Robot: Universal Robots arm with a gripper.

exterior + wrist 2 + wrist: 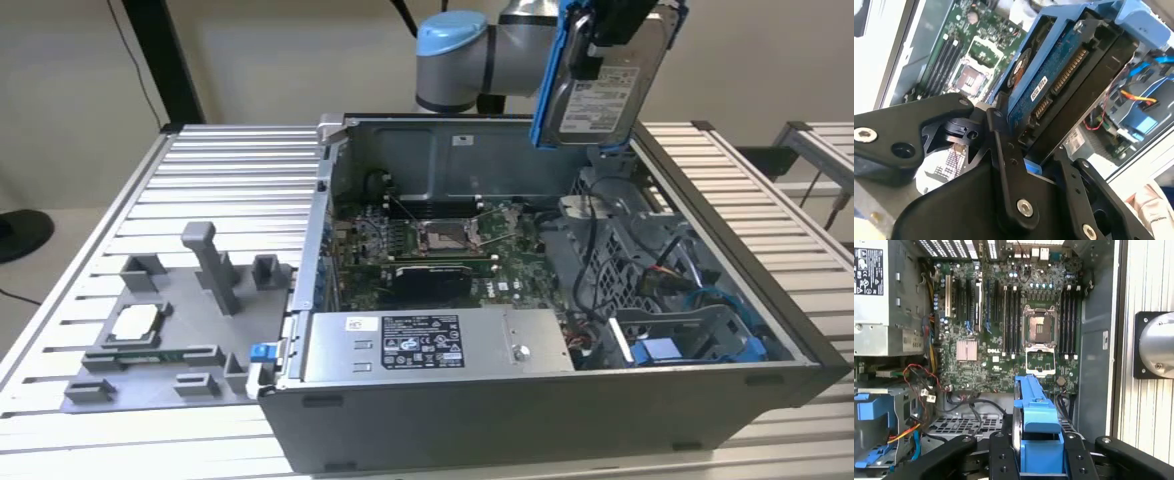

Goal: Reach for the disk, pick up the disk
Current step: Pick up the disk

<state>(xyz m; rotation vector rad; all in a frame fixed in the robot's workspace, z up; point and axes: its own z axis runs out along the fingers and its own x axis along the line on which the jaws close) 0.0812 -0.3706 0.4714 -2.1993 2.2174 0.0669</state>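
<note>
Disk [603, 88] clamped edge-on in the gripper [611, 38], hanging well clear above the open computer case [561, 400] near its back wall in the exterior view, label face turned toward that camera, blue frame running round the edges. Black fingers [1009, 165] pressed on either side of the disk in the second wrist view, circuit-board underside and connector strip showing; in the first wrist view, blue frame end [1038, 430] pinched between the two finger bars over the motherboard [1009, 330]. Looks lifted already, so best handled by keeping the squeeze firm and even on the flat faces, holding the disk vertical, and steering wide of the case rim and the loose cables [627, 210] below; thin slab gripped near one end, likely to swing if jerked. By count: one disk, one gripper, one case, one motherboard with one bare processor socket [442, 237], one long silver box [427, 345] along the front, one grey fixture [174, 330] on the slatted table [80, 250], one small square chip [134, 325] seated in it
</note>
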